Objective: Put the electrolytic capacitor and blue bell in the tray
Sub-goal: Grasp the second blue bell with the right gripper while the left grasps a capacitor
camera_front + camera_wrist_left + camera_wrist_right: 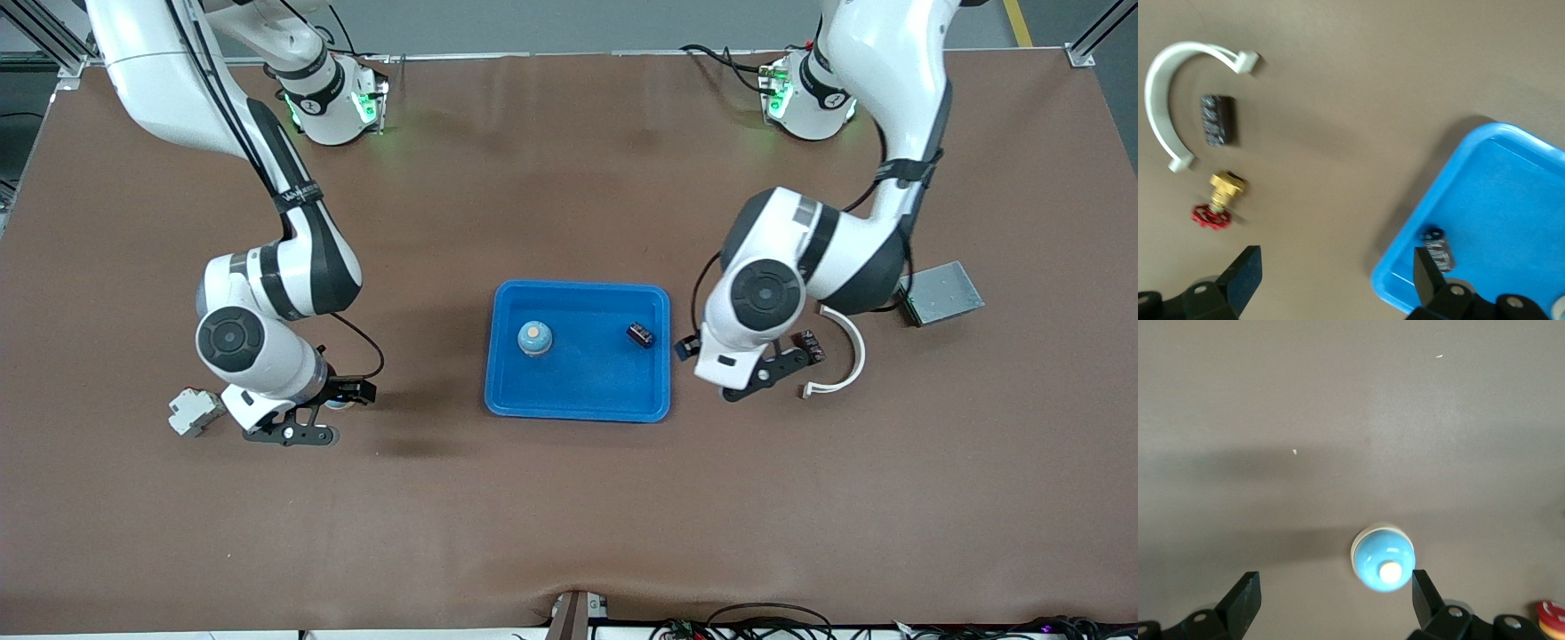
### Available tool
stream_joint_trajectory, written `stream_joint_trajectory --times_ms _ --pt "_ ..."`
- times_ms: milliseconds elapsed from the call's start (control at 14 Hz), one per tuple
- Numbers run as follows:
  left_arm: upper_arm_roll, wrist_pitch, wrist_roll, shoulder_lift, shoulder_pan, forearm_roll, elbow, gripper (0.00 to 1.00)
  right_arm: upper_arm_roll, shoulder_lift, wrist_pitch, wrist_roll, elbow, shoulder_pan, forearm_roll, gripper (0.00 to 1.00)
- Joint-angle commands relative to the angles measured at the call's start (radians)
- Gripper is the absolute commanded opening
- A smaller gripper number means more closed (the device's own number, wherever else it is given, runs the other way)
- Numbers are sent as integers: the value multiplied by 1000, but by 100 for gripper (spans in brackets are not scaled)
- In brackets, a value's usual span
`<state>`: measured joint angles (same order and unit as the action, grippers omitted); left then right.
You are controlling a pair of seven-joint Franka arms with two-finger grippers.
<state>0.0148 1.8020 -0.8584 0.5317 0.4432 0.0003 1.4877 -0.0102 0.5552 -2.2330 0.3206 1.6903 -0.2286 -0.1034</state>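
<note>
Shallow bright-blue plastic tray (578,391) already holds blue dome bell (534,337) and black cylindrical capacitor (639,334). Left gripper (1335,270) spread, empty, at tray's edge; well above rim. Right gripper (1335,590) spread over second blue bell (1383,558): duplicate risk.

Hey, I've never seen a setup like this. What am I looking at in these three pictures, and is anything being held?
Two white robot arms stand at a brown table. The wide picture looks down from above; the other two come from cameras on each arm's wrist. A blue tray in the middle holds a blue bell and a small dark capacitor. The right claw hangs open over a second bell; the left claw hangs open beside the tray, near a white clip, another capacitor and a brass valve. Nothing is held.
</note>
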Motion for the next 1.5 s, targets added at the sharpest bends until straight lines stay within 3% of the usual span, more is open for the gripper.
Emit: stream_joint_trajectory --times_ms 0,427,855,1211,1425 --pt "5 0 158 -106 -62 21 106 100 19 -58 -104 -69 130 57 -22 100" --pt "10 34 517 -239 -233 21 247 100 21 -49 -325 -130 265 123 -22 100" --pt "8 350 656 -323 -313 23 515 100 24 -43 -398 -127 316 126 -13 100" --pt "10 437 627 -263 -324 10 539 100 27 -28 -427 -123 335 126 -9 100" --pt "10 470 512 -202 -313 9 528 100 27 -24 -444 -121 338 126 -9 100"
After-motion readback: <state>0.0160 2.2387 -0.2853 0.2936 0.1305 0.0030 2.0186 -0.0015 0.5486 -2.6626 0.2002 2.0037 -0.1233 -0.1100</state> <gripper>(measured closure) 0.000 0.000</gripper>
